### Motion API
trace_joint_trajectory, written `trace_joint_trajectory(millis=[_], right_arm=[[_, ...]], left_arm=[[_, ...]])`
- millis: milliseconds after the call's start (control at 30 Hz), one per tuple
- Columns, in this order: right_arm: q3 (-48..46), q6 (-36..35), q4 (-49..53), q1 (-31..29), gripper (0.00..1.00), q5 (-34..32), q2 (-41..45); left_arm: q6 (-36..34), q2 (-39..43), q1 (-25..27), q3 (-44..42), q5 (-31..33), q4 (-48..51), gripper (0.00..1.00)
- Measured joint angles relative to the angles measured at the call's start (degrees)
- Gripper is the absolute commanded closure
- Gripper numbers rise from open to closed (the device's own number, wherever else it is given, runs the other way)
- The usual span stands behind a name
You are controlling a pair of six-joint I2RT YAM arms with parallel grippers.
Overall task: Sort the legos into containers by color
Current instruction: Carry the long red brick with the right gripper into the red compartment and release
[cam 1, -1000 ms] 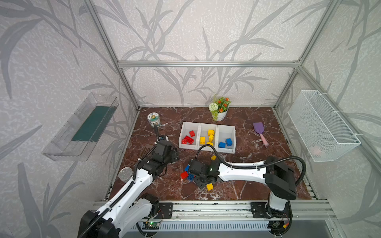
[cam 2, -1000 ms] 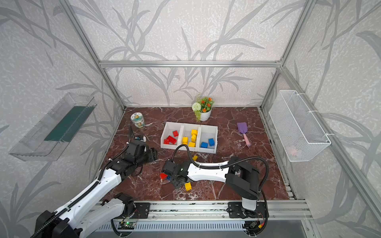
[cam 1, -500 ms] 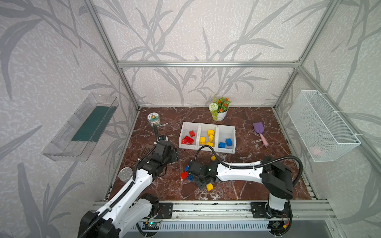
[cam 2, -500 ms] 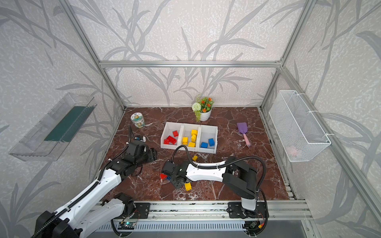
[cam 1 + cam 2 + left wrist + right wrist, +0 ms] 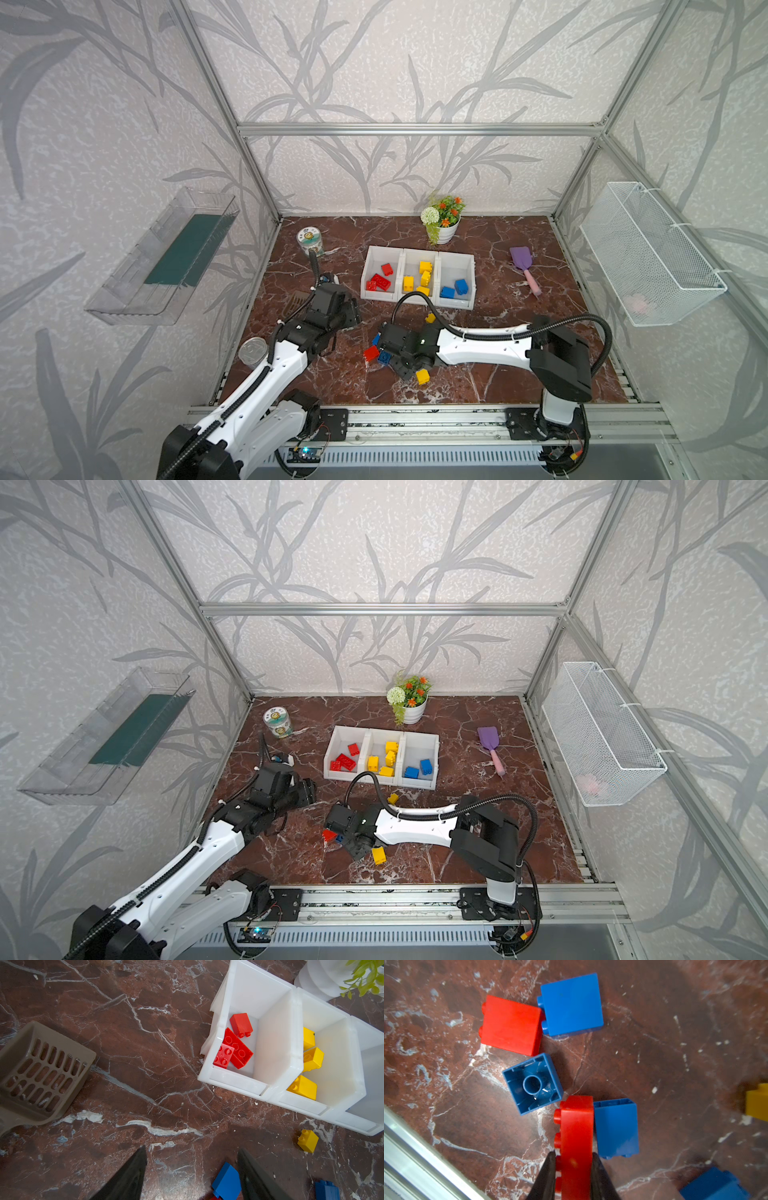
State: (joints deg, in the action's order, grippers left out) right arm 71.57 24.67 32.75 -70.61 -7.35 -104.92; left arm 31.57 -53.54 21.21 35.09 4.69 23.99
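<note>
The right gripper (image 5: 573,1155) is just now clamping shut on a red brick (image 5: 577,1126) lying in front of the bins (image 5: 453,262), readying a red-bin drop; the left gripper (image 5: 192,1151) is idling open, empty.

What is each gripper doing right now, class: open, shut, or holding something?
Left gripper: jaws open, holding nothing.
Right gripper: jaws shut on a red lego.

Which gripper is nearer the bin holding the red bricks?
Left. The left gripper hangs open just short of the bin, off its front corner. The right gripper is farther off, nearer the robot's base, shut on a red brick.
</note>
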Motion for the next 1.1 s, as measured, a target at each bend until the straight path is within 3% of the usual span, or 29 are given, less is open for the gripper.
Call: trace_joint_trajectory(millis=[167,400,567,800,1100], right_arm=[[7.19,-3.82,0.83,3.61,0.82,0.17,1.29],[16.87,-6.45,-1.7,14.88,0.81,0.98,-0.17],[26.58,-5.84,-4.15,20.9,0.81,1.07,-7.91],[36.39,-3.19,-5.03,24.17,0.8,4.96,-18.99],[42.99,1.03,-4.07,25.57,0.46,9.46,-23.41]], left_arm=[[0.0,0.24,0.0,0.0,-0.26,0.07,0.29],[0.15,2.19,0.0,-0.07,-0.42,0.92,0.29],[0.48,3.1,-0.02,-0.72,-0.81,0.87,0.29],[1.51,4.39,-0.02,-2.25,-1.42,0.98,0.29],[1.62,4.72,-0.02,-2.36,-1.62,0.87,0.29]])
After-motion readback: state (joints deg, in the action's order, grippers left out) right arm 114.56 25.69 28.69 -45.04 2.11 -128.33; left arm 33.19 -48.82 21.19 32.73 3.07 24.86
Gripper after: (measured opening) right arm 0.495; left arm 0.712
